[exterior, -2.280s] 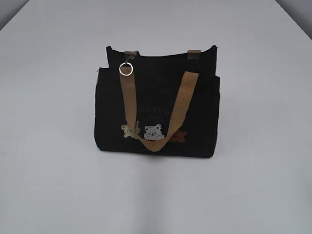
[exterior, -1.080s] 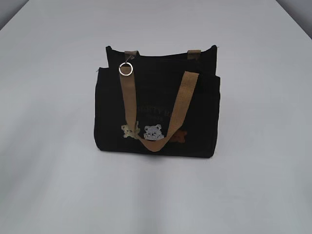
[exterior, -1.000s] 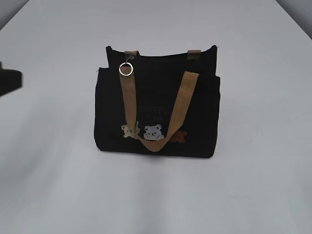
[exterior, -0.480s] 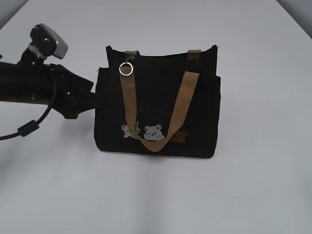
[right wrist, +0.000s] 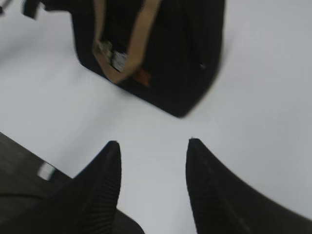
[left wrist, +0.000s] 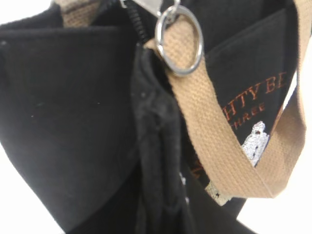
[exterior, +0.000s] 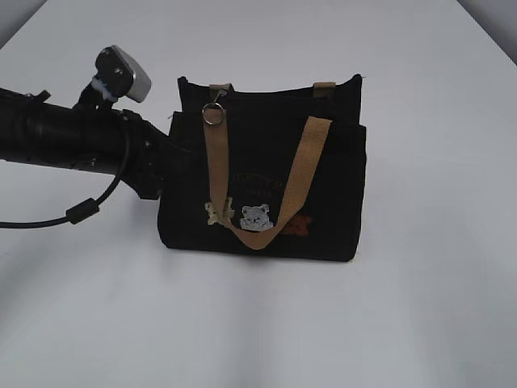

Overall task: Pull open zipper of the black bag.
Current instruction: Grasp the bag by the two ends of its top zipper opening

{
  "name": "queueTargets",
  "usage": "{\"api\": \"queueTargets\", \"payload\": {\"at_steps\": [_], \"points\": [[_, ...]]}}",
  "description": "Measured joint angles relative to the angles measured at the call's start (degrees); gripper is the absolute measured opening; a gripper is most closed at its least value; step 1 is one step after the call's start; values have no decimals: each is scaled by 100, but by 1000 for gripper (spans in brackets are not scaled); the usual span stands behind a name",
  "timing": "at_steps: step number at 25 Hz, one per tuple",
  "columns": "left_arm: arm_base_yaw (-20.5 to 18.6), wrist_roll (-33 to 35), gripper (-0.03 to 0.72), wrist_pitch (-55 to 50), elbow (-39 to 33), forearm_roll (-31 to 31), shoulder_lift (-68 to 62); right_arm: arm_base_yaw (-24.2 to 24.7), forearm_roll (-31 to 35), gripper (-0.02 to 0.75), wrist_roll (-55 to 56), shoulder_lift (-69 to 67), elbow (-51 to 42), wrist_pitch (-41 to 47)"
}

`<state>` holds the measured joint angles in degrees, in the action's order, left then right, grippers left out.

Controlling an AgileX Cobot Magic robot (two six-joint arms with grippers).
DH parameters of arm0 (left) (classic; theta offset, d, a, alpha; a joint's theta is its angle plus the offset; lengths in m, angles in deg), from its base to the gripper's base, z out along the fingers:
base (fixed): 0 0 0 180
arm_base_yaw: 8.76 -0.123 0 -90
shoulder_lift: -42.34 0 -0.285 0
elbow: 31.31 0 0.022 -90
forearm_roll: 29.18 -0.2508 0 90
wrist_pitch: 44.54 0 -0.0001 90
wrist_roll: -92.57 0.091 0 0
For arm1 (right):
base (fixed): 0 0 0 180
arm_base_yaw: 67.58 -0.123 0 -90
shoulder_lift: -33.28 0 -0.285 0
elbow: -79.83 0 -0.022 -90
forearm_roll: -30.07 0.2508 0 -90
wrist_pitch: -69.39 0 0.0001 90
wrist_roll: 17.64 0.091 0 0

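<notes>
White tabletop (exterior: 436, 323) is filling the exterior view and carrying everything else. The black bag (exterior: 331, 202) is standing upright at the centre of that frame, front panel facing the camera, probably so the top edge is reachable from the side. The left arm (exterior: 73, 141) is reaching in from the left edge at the height of the bag's upper half, its left gripper (exterior: 166, 153) pressing at the bag's left side; its fingers are hidden against the black fabric in both views, so I cannot tell whether they are clamping cloth, likely to brace the bag for the pull. The right gripper (right wrist: 152, 168) is hanging at the bottom of its wrist view with fingers spread and nothing between them, well apart from the bag, moving quickly. A tan strap (exterior: 303, 174) is drooping in a V down the front. The zipper (left wrist: 138, 27) is running along the top edge, appearing not yet opened; its silver ring (exterior: 213, 114) is lying on the strap near the upper left corner. Orange stitching on the front, partly covered, is reading "HTY BE" over "HREE" in the left wrist view.
</notes>
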<state>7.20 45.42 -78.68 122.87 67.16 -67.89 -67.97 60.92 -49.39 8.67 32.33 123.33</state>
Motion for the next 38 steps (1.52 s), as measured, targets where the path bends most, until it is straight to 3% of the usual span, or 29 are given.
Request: {"api": "queueTargets", "payload": {"at_steps": [4,6,8,11,15,21,38], "points": [[0,0,62,0,0,0,0,-70,2345,347,-1724,-2129,171,-809],[0,0,62,5,5,0,0,-332,3398,347,-2569,-3471,519,-960],[0,0,62,5,5,0,0,-722,4077,347,-3033,-4477,1003,-1135],[0,0,62,1,5,-2,0,-1319,4769,347,-2857,-5892,2043,-1310],[8,0,62,1,5,-2,0,-1910,4905,347,-2139,-7419,3387,-1326],[13,0,62,7,10,-2,0,-2196,4845,347,-1185,-8647,4439,-1372],[13,0,62,65,10,-6,-27,-2209,4949,345,-817,-9566,4793,-2168]]}}
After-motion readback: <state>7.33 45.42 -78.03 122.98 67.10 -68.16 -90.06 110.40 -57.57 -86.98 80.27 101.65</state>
